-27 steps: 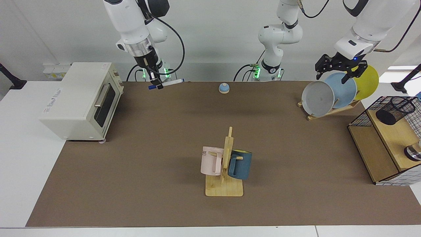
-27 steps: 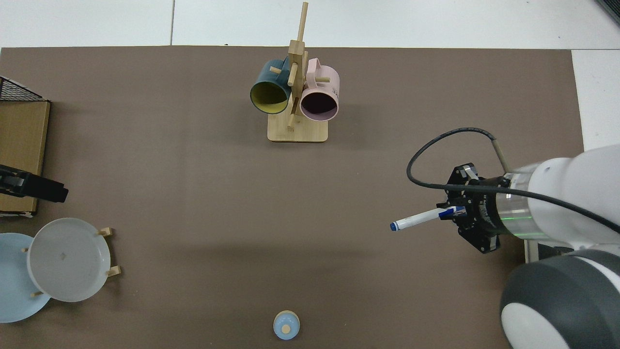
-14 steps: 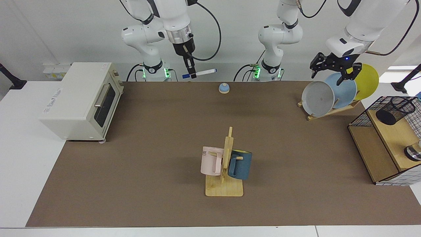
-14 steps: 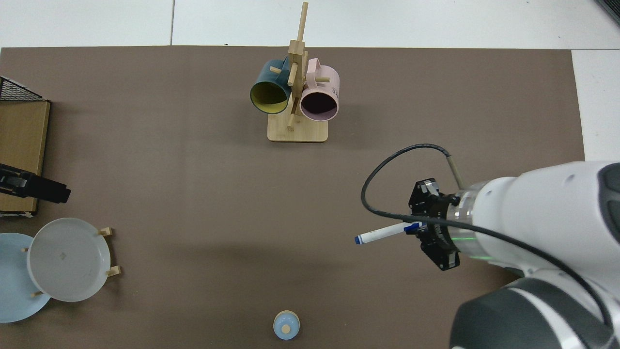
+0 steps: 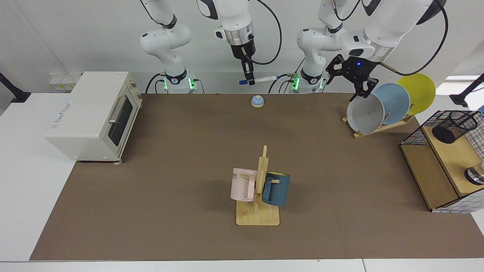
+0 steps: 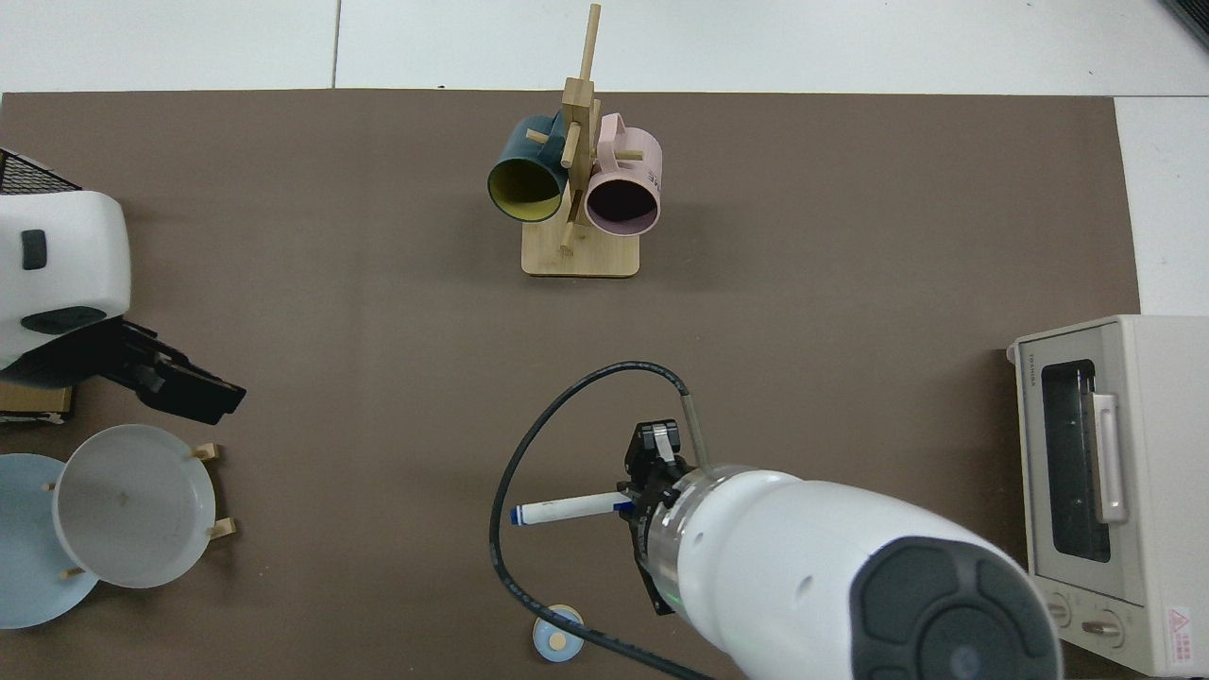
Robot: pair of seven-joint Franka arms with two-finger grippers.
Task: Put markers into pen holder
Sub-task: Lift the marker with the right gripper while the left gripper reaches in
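Jaws of right gripper (image 5: 249, 78) were clamped on marker (image 5: 261, 79) near its cap, held level above bell (image 5: 257, 101). Left gripper (image 5: 349, 81), fingers apart, hovered over plate rack (image 5: 378, 127) at 2 o'clock. Pen holder (image 5: 453, 126) sat at 3 o'clock on wire rack (image 5: 435, 177).

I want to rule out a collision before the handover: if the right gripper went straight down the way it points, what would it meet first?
Probably the bare brown table mat. The right gripper points down, holding the marker sideways; the blue bell sits close by, though depth is unclear.
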